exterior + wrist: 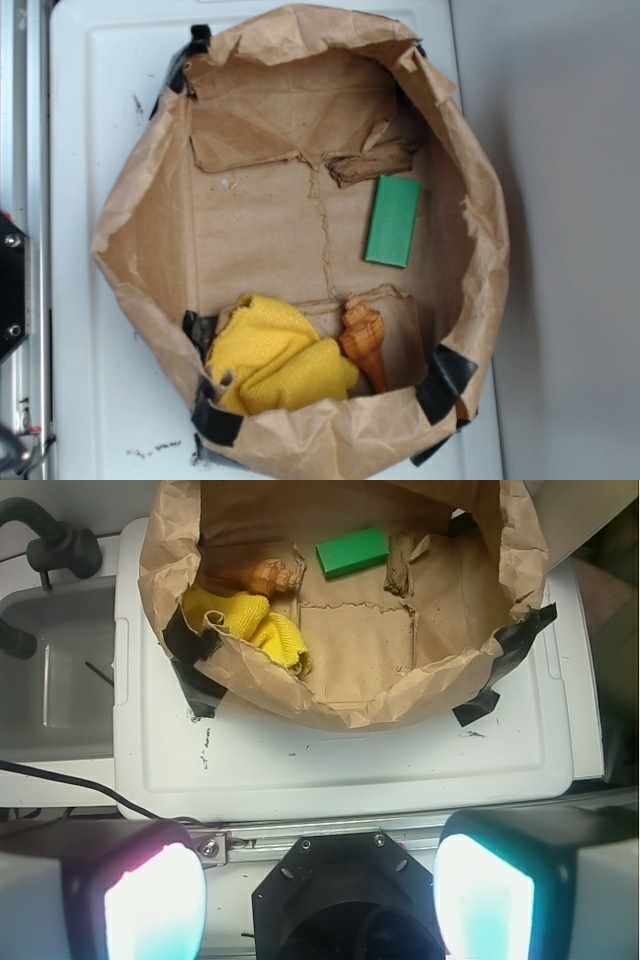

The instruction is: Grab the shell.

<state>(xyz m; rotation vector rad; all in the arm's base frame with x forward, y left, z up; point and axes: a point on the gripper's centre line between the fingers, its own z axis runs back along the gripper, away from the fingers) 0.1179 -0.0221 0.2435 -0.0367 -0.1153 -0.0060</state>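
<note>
Wrist view: the shell (pixel 266 576) is seen at upper left, inside the bag (pixel 340 705), touching the cloth (pixel 255 625). The gripper (pixel 320 900) is held well back over the bench (pixel 340 765), jaws spread and empty, presumably for approach.

In the wrist view, the glossy orange-brown conch shell (pixel 268 576) is just beyond the yellow cloth inside the brown paper bag, its tail unseen. The gripper's 2 glowing fingers (pixel 153 900) are blurred and cut off by the bottom edge.
</note>
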